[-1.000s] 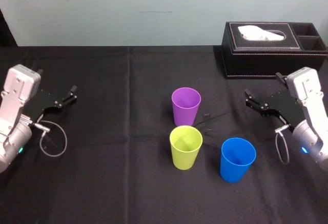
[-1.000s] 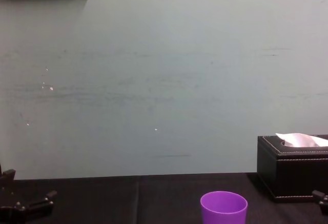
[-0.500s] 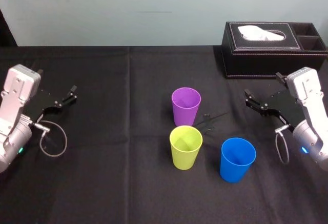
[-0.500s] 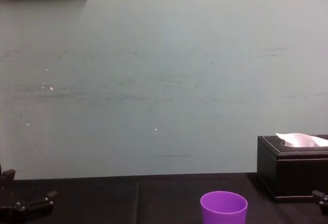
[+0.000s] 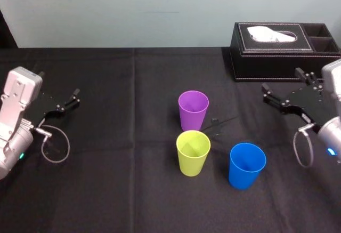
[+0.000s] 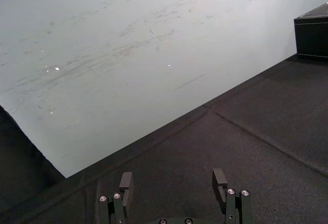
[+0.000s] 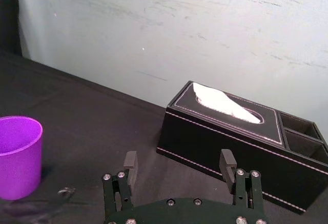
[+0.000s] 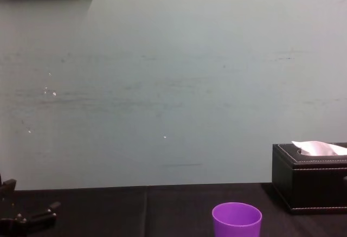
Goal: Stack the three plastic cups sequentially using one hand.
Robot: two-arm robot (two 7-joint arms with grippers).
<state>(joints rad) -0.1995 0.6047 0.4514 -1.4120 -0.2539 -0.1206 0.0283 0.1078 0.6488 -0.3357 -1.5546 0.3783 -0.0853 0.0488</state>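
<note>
Approach step; nothing stacked yet. My right gripper (image 5: 281, 83) empty, fingers spread wide, near tissue box (image 5: 256, 62). Purple cup (image 5: 193, 109), green cup (image 5: 193, 152), blue cup (image 5: 246, 165) upright, apart, mid-table. Next, probably: reach blue cup, straddle its rim. Left gripper (image 5: 59, 83) parked far left, spread too.

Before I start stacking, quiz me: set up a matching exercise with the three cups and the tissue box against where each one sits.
Things:
1. purple cup
2. yellow-green cup
3. blue cup
4. tissue box

Places:
A. rightmost cup, in the near row
B. back right corner
C. cup farthest from the robot
D. just in front of the purple cup, nearer the robot

Pairs: 1-C, 2-D, 3-A, 4-B.

Both grippers are open. The right gripper hovers right of the cups, near the tissue box. The left gripper is parked at far left.
</note>
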